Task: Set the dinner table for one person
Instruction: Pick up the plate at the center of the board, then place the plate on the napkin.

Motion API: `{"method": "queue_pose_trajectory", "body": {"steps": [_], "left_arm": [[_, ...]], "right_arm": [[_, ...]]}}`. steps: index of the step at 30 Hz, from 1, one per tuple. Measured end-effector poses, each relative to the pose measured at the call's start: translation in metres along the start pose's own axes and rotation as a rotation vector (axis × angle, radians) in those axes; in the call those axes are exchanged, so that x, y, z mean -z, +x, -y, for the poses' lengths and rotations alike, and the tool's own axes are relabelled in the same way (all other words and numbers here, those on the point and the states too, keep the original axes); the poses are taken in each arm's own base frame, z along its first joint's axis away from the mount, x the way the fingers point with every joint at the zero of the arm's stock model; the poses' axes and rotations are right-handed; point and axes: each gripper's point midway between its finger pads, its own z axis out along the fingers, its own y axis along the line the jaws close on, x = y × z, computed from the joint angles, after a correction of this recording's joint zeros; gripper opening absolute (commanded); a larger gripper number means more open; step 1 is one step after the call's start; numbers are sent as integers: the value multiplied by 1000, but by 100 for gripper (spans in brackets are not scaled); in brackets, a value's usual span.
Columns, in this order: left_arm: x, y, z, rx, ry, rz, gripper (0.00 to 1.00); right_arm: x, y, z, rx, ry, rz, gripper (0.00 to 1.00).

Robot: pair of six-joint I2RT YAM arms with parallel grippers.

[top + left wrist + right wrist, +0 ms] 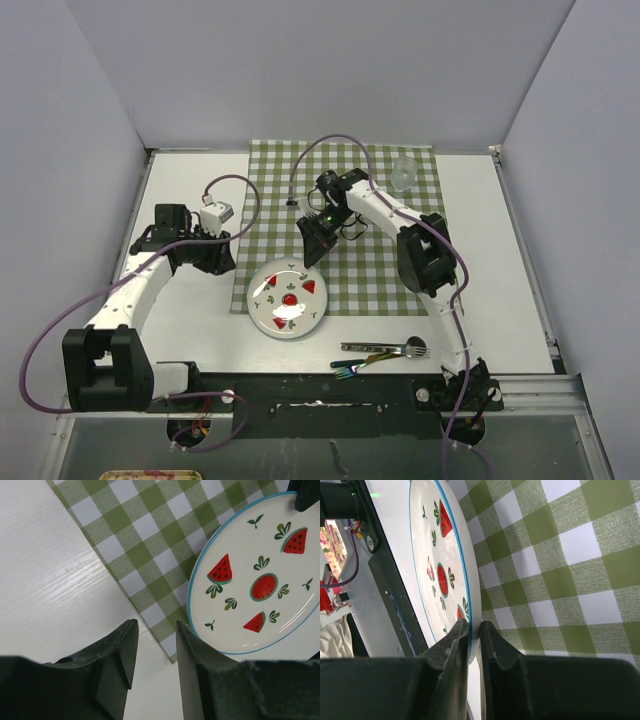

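Dark fingers of the right gripper (474, 624) are seen closest in the right wrist view, closed narrowly onto the rim of the watermelon-patterned plate (432, 545). The left gripper (156, 630) is shown with its jaws partly apart and nothing between them, held over bare tabletop just beside the edge of the checked cloth (150, 535). The dinner table (500, 260), white, with metal rails (525, 255) along its sides, fills the middle of the top view and is enclosed by pale grey walls (320, 70) on three sides. Taken from the cloth's centre, the plate is placed at 7 o'clock, overlapping the cloth's corner and the bare table; a clear glass (404, 172) is set at 1 o'clock; cutlery (385, 350) is laid at 5 o'clock, off the cloth. The plate is cut off in both wrist views. The glass is faint, but some of the cutlery pieces can be told apart.
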Motion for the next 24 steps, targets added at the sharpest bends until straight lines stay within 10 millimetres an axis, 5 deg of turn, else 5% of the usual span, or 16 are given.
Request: {"method": "queue_pose_trajectory", "body": {"steps": [24], "left_arm": [[-44, 17, 30, 133, 309, -67, 35]], "right_arm": [[7, -1, 5, -13, -7, 18, 0]]}}
